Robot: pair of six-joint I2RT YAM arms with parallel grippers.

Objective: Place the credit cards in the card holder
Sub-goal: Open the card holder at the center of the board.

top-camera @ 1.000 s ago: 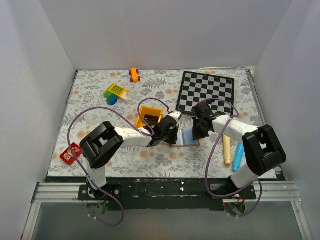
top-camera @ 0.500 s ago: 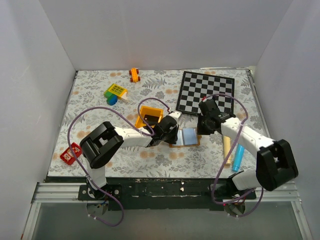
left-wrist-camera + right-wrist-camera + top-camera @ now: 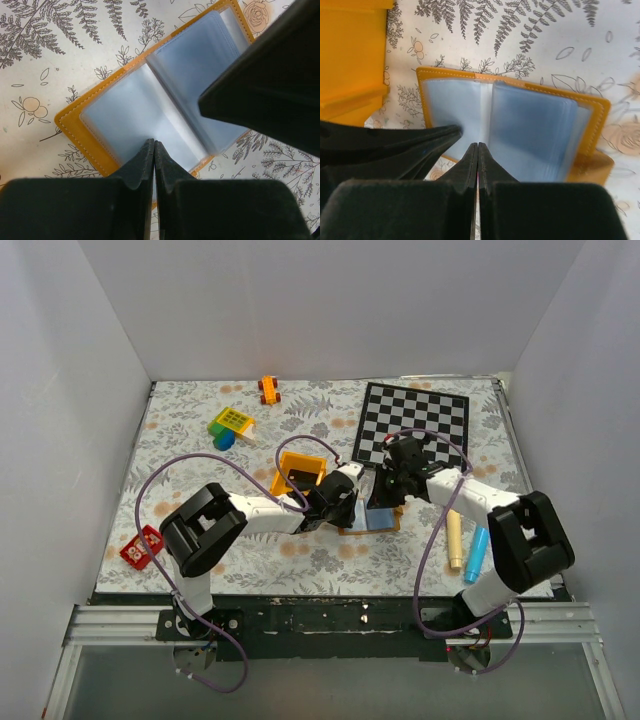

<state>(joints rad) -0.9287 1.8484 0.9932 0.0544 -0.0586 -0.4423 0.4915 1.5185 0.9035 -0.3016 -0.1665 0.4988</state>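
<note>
Tan card holder (image 3: 127, 107) open beneath left gripper (image 3: 154, 146)

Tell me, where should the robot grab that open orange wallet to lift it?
The card holder lies open and flat on the table, so a straight-down pinch would probably slip. Better: its tan stitched border on an outer edge, coming in low from the side with one finger sliding under. The blue sleeves look too floppy.

We find bright, even overhead light and soft, faint shadows in the top view. Both wrist views blur in the near foreground; sleeves of the card holder (image 3: 125, 107) show pale glare.
</note>
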